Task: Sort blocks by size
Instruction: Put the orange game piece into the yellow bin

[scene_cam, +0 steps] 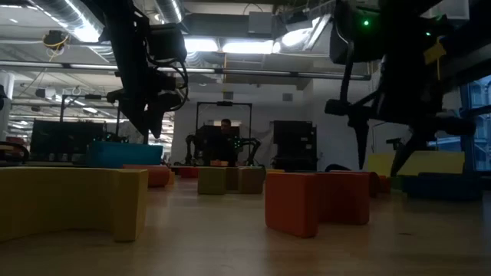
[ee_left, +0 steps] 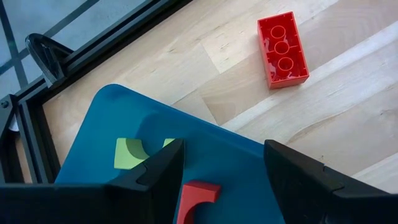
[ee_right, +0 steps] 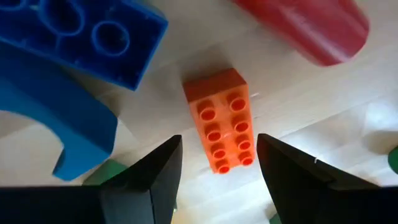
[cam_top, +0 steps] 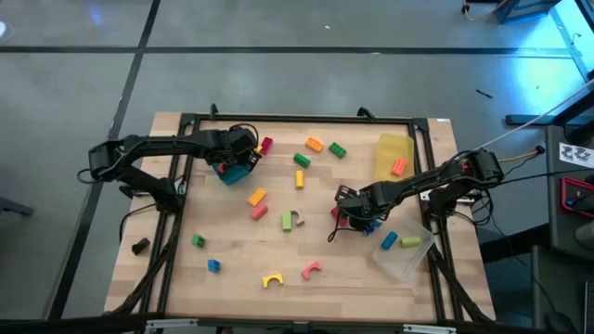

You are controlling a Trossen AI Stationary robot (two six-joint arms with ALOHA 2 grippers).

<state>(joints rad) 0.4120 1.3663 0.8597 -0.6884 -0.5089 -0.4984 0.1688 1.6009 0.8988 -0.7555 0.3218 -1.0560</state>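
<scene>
Blocks scattered flat on tabletop, most apart. Red 8-stud brick (ee_left: 283,50), hollow side up, at 11 o'clock; green brick (cam_top: 302,160), orange brick (cam_top: 314,144), 2nd green (cam_top: 337,149) at 12. Center: orange (cam_top: 257,197), pink (cam_top: 259,212), green/tan arches (cam_top: 292,220). Orange 8-stud brick (ee_right: 221,121) at 3, studs up, blue brick (ee_right: 81,34) and red cylinder (ee_right: 305,22) near. Yellow arch (cam_top: 271,279), pink arch (cam_top: 311,270) at 6; green (cam_top: 198,240), blue (cam_top: 213,265) at 7.

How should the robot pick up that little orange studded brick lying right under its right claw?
From straight above, pinching the two long smooth sides of the small orange plastic brick. It lies flat, studs up, and the open right tool already straddles its narrow width; the blue blocks crowd one side.
</scene>
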